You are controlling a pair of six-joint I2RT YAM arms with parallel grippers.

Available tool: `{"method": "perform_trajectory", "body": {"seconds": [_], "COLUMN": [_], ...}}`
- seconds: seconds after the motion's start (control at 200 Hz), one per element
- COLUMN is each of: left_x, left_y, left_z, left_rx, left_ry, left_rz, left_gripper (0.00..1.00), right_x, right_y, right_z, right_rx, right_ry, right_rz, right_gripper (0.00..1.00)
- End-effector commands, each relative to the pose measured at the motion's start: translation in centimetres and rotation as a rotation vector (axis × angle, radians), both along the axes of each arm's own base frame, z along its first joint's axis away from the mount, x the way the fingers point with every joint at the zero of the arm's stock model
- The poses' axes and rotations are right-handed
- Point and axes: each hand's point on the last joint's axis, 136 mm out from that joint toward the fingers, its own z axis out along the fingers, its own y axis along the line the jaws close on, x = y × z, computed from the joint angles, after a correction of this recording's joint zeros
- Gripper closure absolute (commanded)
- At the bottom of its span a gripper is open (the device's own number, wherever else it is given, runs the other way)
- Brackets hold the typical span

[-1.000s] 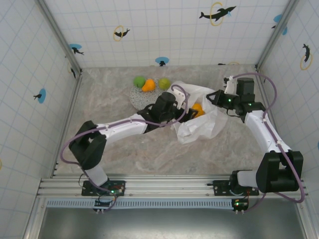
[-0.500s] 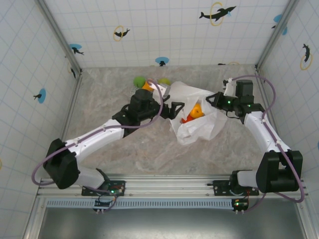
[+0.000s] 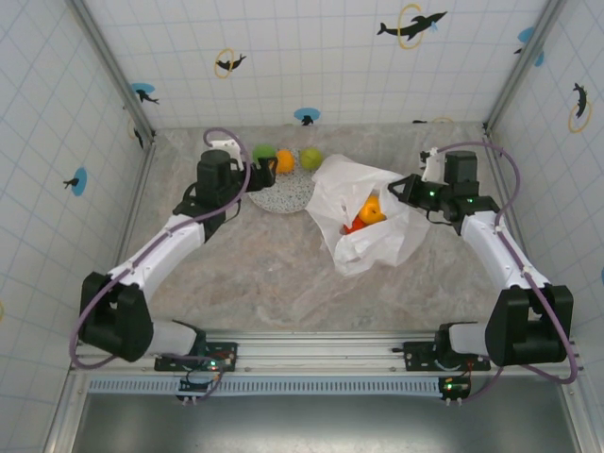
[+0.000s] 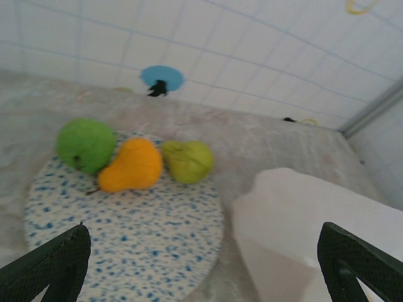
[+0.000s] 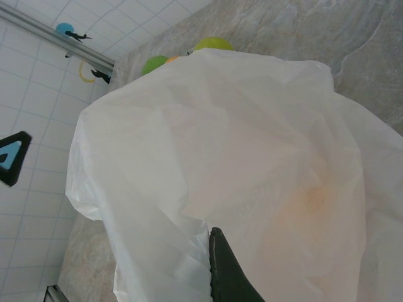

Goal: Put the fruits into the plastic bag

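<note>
Hovering wide open and empty with the left gripper (image 4: 201, 261) above the near rim of the plate (image 4: 126, 251). Just ahead, at the plate's far edge, touching in a row: green apple (image 4: 85, 145), orange pear (image 4: 130, 167), yellow-green pear (image 4: 187, 160). Right of the plate, pinching the plastic bag (image 3: 377, 241) at the edge farthest from the plate with the closed right gripper (image 3: 404, 186). Inside the bag: orange fruit (image 3: 371, 209), red fruit (image 3: 354, 226).

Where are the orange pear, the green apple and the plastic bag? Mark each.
orange pear (image 4: 132, 165), left wrist view, its wide belly.
green apple (image 4: 85, 145), left wrist view, its middle.
plastic bag (image 3: 382, 247), top external view, near wall.
</note>
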Motion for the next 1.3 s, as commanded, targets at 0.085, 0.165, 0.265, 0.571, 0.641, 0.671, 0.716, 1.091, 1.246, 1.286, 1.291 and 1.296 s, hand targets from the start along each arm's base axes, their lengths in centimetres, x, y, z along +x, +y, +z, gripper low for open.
{"method": "perform_trajectory", "body": {"seconds": [0.085, 0.165, 0.265, 0.571, 0.641, 0.671, 0.716, 1.091, 1.246, 1.286, 1.291, 1.296], "left_x": [4.3, 5.5, 6.7, 11.5, 12.8, 13.3, 14.1, 19.4, 20.4, 20.5, 20.5, 20.5], "left_y": [3.1, 3.7, 4.2, 4.4, 4.3, 4.2, 4.1, 3.4, 3.0, 2.9, 2.9, 2.8], "left_z": [-2.5, -3.8, -5.4, -9.9, -10.9, -11.2, -11.5, -14.7, -15.8, -17.1, -17.1, -17.1], "left_rx": [0.031, 0.052, 0.065, 0.1, 0.118, 0.124, 0.134, 0.197, 0.197, 0.199, 0.199, 0.198], "left_ry": [0.089, 0.112, 0.144, 0.228, 0.246, 0.253, 0.257, 0.304, 0.318, 0.336, 0.337, 0.338], "left_rz": [0.131, 0.15, 0.166, 0.176, 0.175, 0.175, 0.173, 0.149, 0.131, 0.124, 0.123, 0.122], "left_gripper": [0.06, 0.06, 0.06, 0.07, 0.07, 0.07, 0.07, 0.06, 0.06, 0.07, 0.07, 0.07], "right_x": [0.1, 0.2, 0.1, -0.7, -0.7, -0.7, -0.8, -0.4, -0.3, -0.3, -0.3, -0.3], "right_y": [0.8, 1.0, 1.2, 2.4, 2.5, 2.5, 2.5, 2.5, 2.5, 2.5, 2.5, 2.5], "right_z": [0.8, 0.8, 0.8, 0.6, 0.4, 0.3, 0.2, 0.2, 0.3, 0.3, 0.2, 0.3], "right_rx": [0.0, -0.01, -0.027, -0.079, -0.084, -0.086, -0.089, -0.102, -0.105, -0.105, -0.105, -0.105], "right_ry": [-0.046, -0.046, -0.049, -0.059, -0.056, -0.054, -0.052, -0.051, -0.052, -0.052, -0.051, -0.052], "right_rz": [0.022, 0.027, 0.032, 0.065, 0.068, 0.07, 0.073, 0.072, 0.071, 0.071, 0.071, 0.071], "right_gripper": [1.0, 1.0, 1.0, 1.0, 1.0, 1.0, 1.0, 1.0, 1.0, 1.0, 1.0, 1.0]}}
